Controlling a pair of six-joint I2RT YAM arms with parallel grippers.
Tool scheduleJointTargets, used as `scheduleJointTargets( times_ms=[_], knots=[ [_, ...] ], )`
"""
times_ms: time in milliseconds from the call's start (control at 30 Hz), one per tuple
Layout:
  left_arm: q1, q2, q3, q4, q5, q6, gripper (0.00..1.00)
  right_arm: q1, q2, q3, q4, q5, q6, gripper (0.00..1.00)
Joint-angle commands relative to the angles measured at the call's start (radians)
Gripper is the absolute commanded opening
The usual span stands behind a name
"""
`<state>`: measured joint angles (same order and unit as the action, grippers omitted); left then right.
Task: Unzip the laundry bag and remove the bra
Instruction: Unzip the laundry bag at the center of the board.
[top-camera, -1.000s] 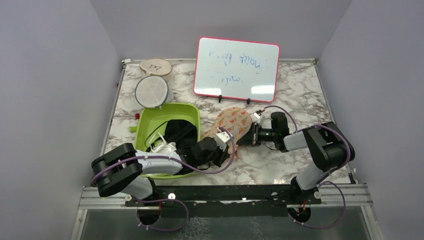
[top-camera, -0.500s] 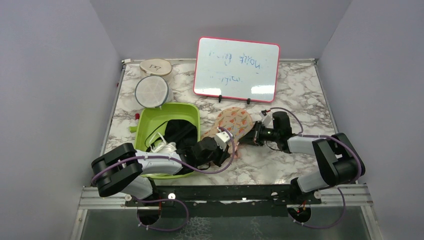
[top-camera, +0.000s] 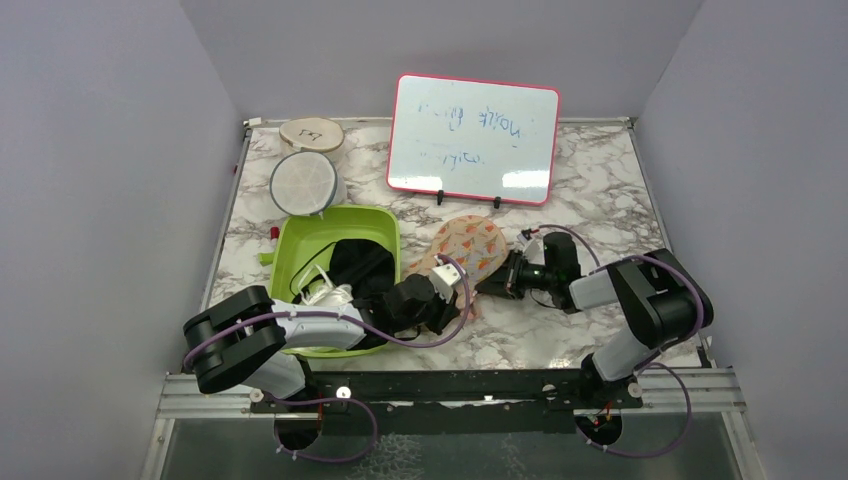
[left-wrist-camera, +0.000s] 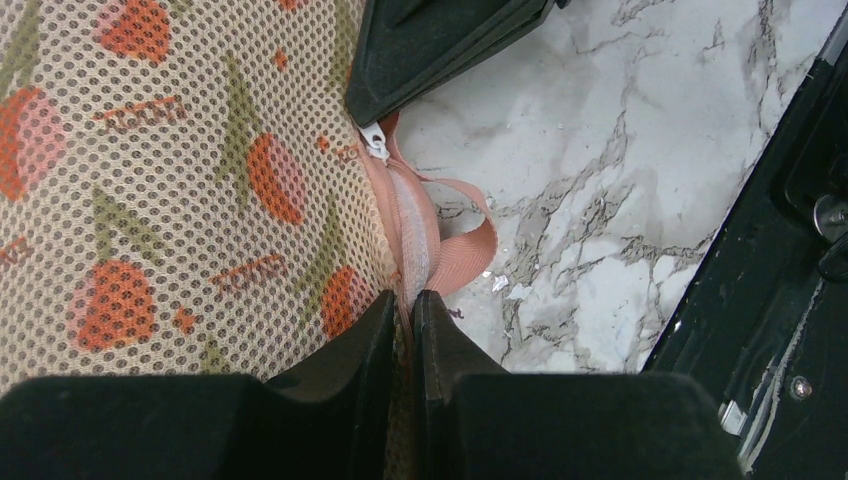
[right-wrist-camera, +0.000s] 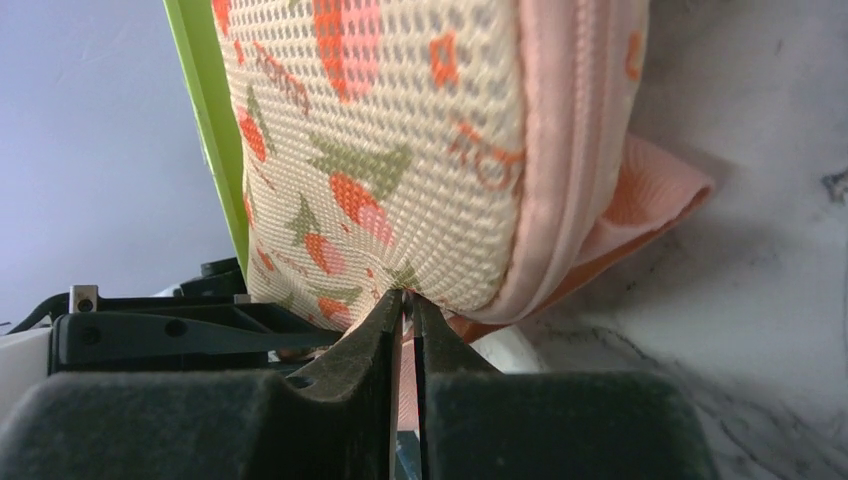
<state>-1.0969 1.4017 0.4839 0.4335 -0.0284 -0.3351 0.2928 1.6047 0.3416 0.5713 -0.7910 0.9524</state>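
The laundry bag (top-camera: 466, 246), peach mesh with orange and green leaf prints, lies on the marble table right of the green tub. My left gripper (top-camera: 456, 301) is shut on the bag's near pink zip edge (left-wrist-camera: 405, 300). My right gripper (top-camera: 492, 286) is shut at the bag's near right edge, and its black fingers (left-wrist-camera: 440, 40) meet the silver zipper pull (left-wrist-camera: 375, 141). In the right wrist view the jaws (right-wrist-camera: 405, 300) pinch a thin tab under the bag (right-wrist-camera: 400, 130). A pink ribbon loop (left-wrist-camera: 470, 240) hangs by the zip. The bra is hidden.
The green tub (top-camera: 383, 222) holds a black garment (top-camera: 355, 265) and a white cloth bundle (top-camera: 328, 293). A round white mesh disc (top-camera: 303, 182) and a beige disc (top-camera: 311, 132) sit at the back left. A whiteboard (top-camera: 472, 138) stands behind the bag.
My right gripper has moved down slightly at the bag's near right edge. My left gripper and the bag have stayed put.
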Motion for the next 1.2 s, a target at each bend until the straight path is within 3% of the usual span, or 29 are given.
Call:
scheduleJointTargets(
  times_ms=[0,200,500,700,933,1167],
  knots=[
    [-0.004,0.003,0.002,0.019,0.038,-0.014,0.00,0.016,0.070,0.003,0.168,-0.060,0.018,0.10],
    [-0.004,0.002,-0.001,0.020,0.037,-0.021,0.00,0.030,0.064,0.022,0.142,-0.041,0.004,0.18],
    [-0.004,0.003,0.003,0.019,0.034,-0.016,0.00,0.035,0.030,0.033,0.037,-0.019,-0.021,0.04],
    [-0.004,-0.002,-0.005,0.020,0.027,-0.013,0.00,0.035,-0.030,0.011,-0.003,-0.019,-0.023,0.12],
    [-0.004,-0.001,-0.002,0.020,0.026,-0.014,0.00,0.035,-0.070,0.009,-0.031,-0.004,-0.036,0.08],
    [-0.004,-0.010,-0.009,0.019,0.024,-0.016,0.00,0.038,-0.011,0.027,-0.002,-0.013,-0.046,0.11]
  ],
)
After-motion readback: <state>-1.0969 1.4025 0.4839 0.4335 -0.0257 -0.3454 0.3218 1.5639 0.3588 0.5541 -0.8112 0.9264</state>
